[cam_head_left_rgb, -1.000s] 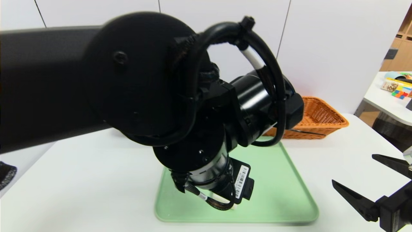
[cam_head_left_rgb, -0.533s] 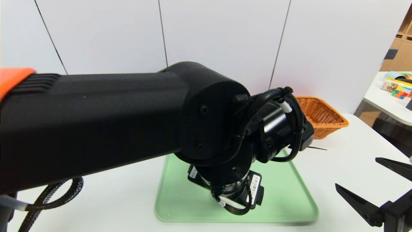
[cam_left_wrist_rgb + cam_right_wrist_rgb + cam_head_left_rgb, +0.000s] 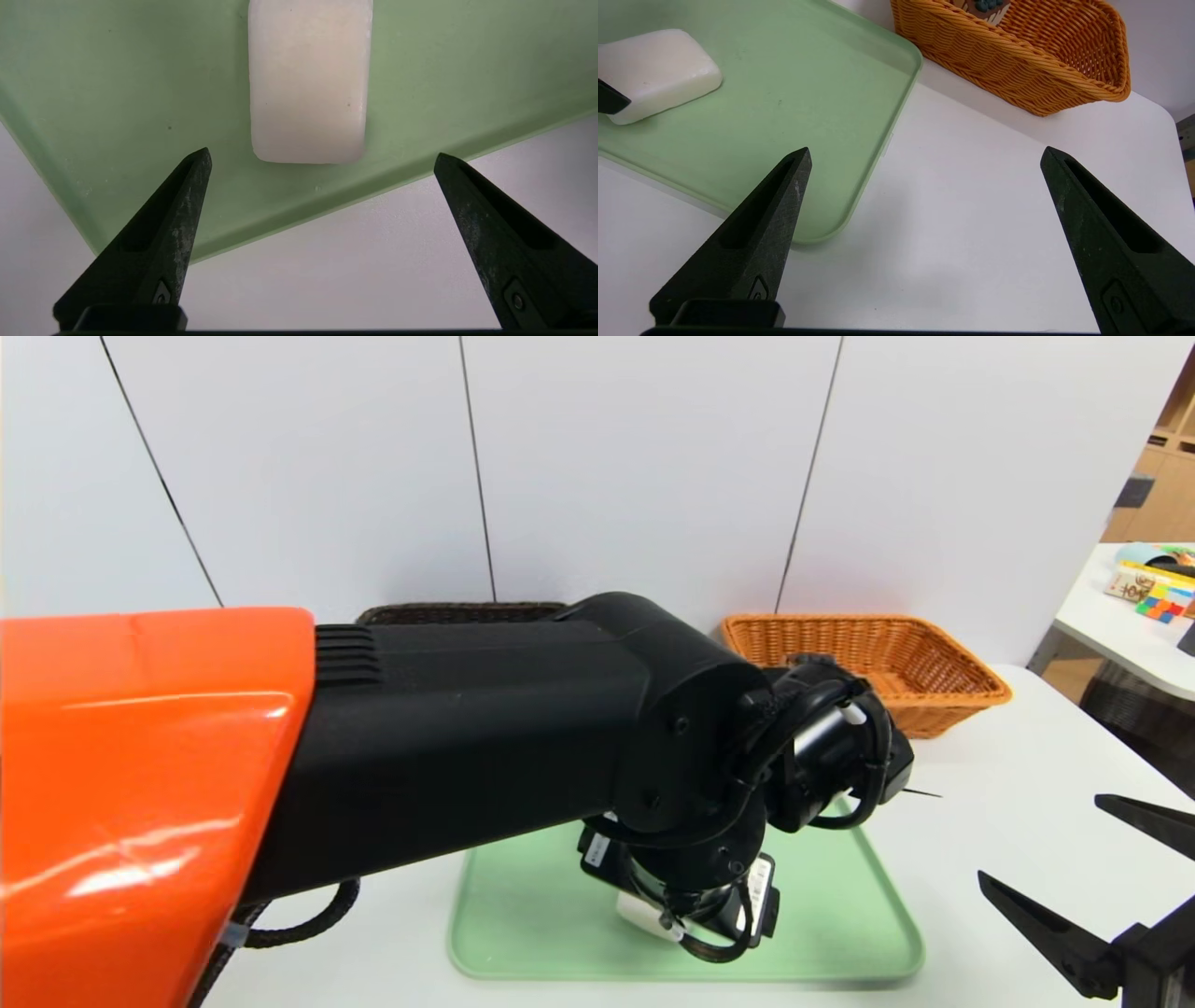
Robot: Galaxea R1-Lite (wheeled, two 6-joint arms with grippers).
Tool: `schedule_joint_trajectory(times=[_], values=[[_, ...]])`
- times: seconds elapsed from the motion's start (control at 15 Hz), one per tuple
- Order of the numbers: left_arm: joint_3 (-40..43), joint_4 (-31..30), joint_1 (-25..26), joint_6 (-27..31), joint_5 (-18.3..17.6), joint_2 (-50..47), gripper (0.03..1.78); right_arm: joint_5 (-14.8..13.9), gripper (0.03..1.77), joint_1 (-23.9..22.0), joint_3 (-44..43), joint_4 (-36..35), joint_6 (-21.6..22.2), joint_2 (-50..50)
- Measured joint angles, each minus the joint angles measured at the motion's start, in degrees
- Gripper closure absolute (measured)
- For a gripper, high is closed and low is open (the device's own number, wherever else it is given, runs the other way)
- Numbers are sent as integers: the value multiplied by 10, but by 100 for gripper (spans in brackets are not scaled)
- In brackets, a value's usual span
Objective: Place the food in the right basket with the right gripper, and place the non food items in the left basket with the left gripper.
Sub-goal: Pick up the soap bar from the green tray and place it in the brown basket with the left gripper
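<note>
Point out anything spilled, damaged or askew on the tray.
Nothing stands out: the white block lies flat on the green tray, with no spill or break visible. The left claw is open beside it.

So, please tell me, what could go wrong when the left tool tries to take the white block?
The left tool is open over the tray, but the white block lies mostly beyond its fingertips, so it may pinch only the end. The block's smooth, rounded edges could perhaps let it slip.
</note>
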Motion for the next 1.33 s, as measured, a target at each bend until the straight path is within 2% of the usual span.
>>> schedule_joint_trajectory(times=[0.47, 1.33], values=[[0, -44, 19, 22, 1, 28, 12, 0, 10, 0, 3, 1, -6, -6], [0, -62, 35, 31, 1, 65, 12, 2, 10, 0, 26, 2, -8, -32]])
